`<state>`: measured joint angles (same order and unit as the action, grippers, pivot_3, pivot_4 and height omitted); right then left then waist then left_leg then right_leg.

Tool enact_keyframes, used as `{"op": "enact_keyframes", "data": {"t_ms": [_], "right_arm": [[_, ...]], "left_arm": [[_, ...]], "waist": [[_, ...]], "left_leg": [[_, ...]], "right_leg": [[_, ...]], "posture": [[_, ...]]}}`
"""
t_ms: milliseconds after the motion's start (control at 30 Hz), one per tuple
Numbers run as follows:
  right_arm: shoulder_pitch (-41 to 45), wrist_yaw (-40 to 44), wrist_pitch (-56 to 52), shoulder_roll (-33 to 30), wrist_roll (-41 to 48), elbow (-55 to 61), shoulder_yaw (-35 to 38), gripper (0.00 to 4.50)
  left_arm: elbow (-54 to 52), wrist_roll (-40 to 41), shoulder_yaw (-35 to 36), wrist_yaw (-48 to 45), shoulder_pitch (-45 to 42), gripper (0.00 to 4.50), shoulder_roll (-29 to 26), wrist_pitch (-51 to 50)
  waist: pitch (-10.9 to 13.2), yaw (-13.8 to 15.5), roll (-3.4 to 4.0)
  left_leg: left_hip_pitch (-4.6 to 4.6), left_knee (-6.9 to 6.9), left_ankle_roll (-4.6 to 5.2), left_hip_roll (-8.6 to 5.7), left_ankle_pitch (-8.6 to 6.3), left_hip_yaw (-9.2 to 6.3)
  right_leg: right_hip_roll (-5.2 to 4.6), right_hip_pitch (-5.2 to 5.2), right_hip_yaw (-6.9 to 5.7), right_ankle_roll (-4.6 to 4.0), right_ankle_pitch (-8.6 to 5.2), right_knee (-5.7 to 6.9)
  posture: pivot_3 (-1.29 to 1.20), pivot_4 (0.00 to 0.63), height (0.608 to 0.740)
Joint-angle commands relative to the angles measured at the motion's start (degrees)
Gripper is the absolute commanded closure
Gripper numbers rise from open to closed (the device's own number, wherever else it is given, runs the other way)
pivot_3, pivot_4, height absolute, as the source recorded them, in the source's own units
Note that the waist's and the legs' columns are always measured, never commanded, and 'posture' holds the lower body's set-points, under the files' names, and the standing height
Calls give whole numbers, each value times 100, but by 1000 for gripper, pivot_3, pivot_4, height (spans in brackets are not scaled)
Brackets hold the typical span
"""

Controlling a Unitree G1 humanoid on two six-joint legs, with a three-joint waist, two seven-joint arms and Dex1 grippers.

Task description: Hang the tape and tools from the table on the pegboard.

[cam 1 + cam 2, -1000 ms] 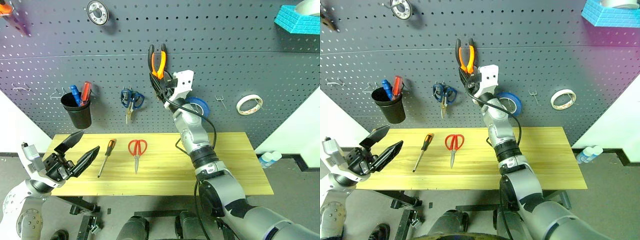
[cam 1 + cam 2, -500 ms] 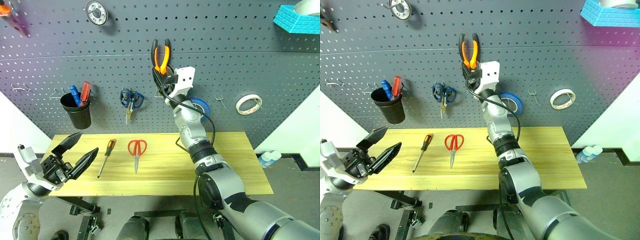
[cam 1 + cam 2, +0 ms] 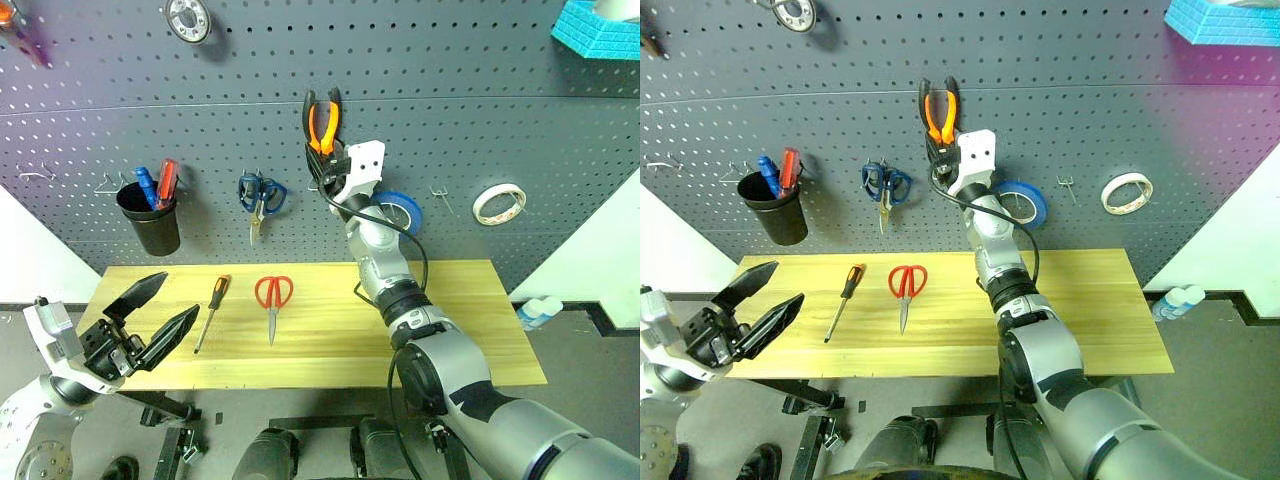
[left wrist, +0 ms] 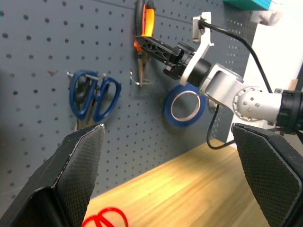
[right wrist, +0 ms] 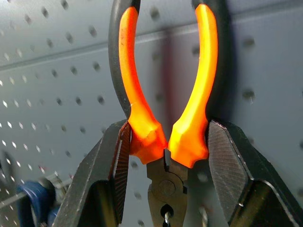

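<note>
My left claw (image 3: 150, 320) hangs wide open and empty off the near left corner of the bench (image 3: 480, 340), held high so it stays out of the way while the other arm works; from there it looks along the pegboard (image 3: 500, 120) toward the blue tape.

Left of the blue tape on the pegboard sits a black cup (image 3: 150, 218) with a blue and a red screwdriver, then the blue-handled scissors (image 3: 260, 195) on their hook; those are not my job. On the bench, also left of the blue tape and below it, the orange-and-black screwdriver (image 3: 213, 312) and the red-handled scissors (image 3: 272, 300) lie flat side by side, not yet hung.

The blue tape (image 3: 400, 212) is on the pegboard already, just right of my raised arm. Just left of it and higher, my right claw (image 3: 322, 170) is partly closed, clamped on the pliers (image 3: 320, 125) near the pivot, handles up and nose down. I judge I hold them this way so the gap between the handles can drop over a hook (image 4: 137, 82); whether they have caught it I cannot tell.

Well right of the blue tape hangs a whitish tape roll (image 3: 498, 205).
</note>
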<state>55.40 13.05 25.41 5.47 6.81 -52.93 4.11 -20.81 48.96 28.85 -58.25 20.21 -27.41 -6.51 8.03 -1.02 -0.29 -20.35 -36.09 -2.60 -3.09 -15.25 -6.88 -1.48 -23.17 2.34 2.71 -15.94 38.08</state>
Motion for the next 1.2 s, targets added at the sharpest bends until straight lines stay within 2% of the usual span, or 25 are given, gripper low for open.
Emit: {"op": "enact_keyframes", "data": {"t_ms": [33,500,567,600,767,1000,1200], "right_arm": [[79,-172,181,-75,-168,-118,-15,2462],[-481,-97,270,-172,-427,-109,-188,2462],[-489,-40,266,-202,-412,-103,-185,1753],[-490,168,243,-171,-226,-73,-105,1547],[-419,46,254,-263,-305,-47,-104,18],[-450,48,286,-281,-296,281,-140,18],[-723,158,101,-260,-242,1362,-259,18]], "left_arm": [[-245,122,199,46,51,0,-103,-17],[-336,103,185,125,105,0,-95,-64],[-317,89,161,128,86,0,-86,-63],[-309,80,152,126,82,0,-82,-57],[-217,42,130,84,53,0,-54,-14],[-136,16,117,33,-2,0,-36,16],[-48,11,119,-15,-65,0,-46,33]], "waist": [[26,1,2],[164,7,-14],[165,7,-16],[169,12,-18],[201,9,-17],[202,8,-18],[203,12,-19]], "left_leg": [[0,0,0,0,0,0],[-5,6,1,1,0,0],[-5,8,1,1,0,0],[-6,8,1,1,0,0],[-13,7,1,1,0,0],[-12,5,1,1,0,0],[-21,7,1,1,0,0]], "right_leg": [[0,0,0,0,0,0],[-2,-3,1,-6,-7,-7],[-3,-3,1,-5,-9,-10],[-4,-3,1,-5,-9,-12],[-4,-7,1,-6,-10,-14],[-4,-7,2,-7,-10,-14],[-4,-14,2,-6,-10,-16]], "posture": [[97,169,740],[97,181,740],[95,175,740],[94,173,740],[91,166,740],[88,156,740],[79,149,740]]}}
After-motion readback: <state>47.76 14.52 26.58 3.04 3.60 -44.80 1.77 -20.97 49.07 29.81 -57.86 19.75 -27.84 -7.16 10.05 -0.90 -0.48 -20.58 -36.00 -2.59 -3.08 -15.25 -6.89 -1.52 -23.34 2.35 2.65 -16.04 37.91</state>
